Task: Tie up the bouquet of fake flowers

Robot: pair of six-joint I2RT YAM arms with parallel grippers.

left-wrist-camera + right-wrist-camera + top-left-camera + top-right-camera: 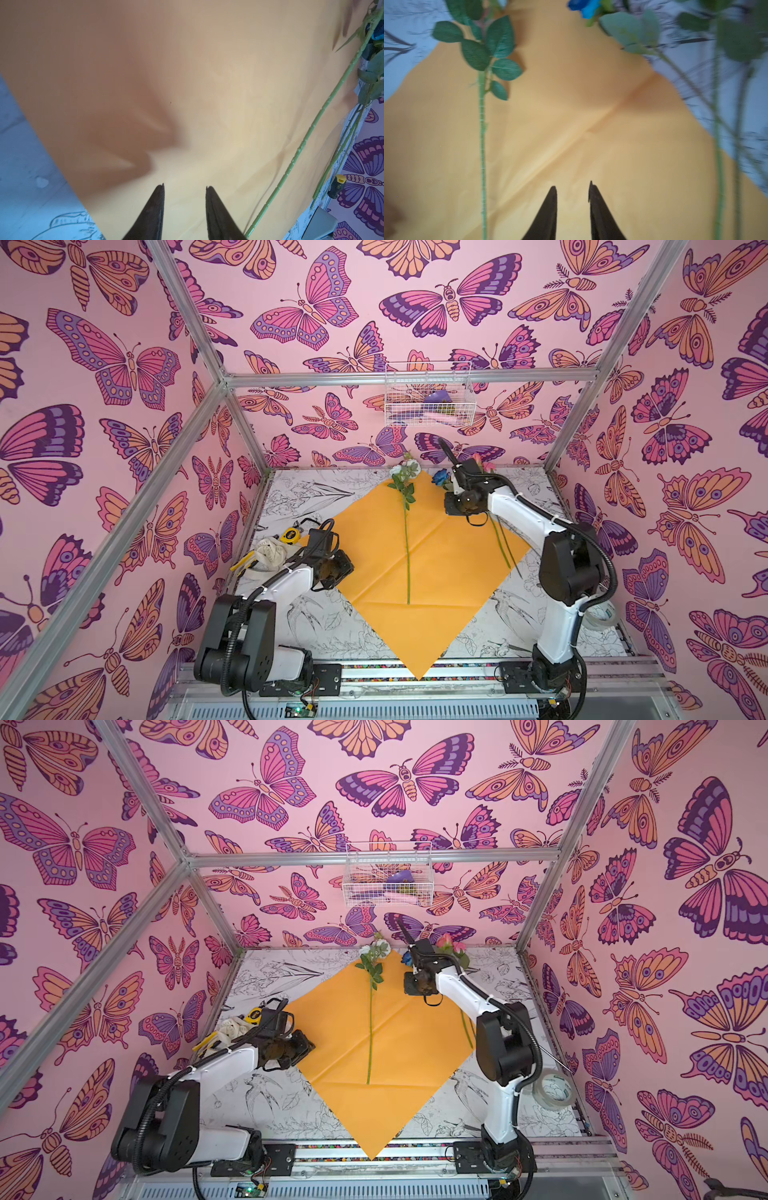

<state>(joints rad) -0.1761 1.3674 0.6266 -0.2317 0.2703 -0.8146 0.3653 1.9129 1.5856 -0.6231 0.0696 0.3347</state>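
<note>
Both empty: left fingers (154,209) narrowly parted over the orange paper (440,564), left corner; right fingers (548,212) likewise, far right. The white flower (406,539) lies mid-paper, blue flower (440,477) and pink flower (445,941) at its far-right edge.

- Two robot arms: left arm (286,578), right arm (523,514).
- Two grippers: left gripper (185,187), right gripper (573,187).
- One sheet of orange wrapping paper (436,580).
- One white flower (406,531) lying on the sheet; one blue bloom (439,477).
- At least two further stems (501,547) at the sheet's right edge; pink blooms (444,939) partly hidden, number uncertain.
- One wire basket (415,416).
- One tape roll (555,1104); one yellow tape measure (289,536).
</note>
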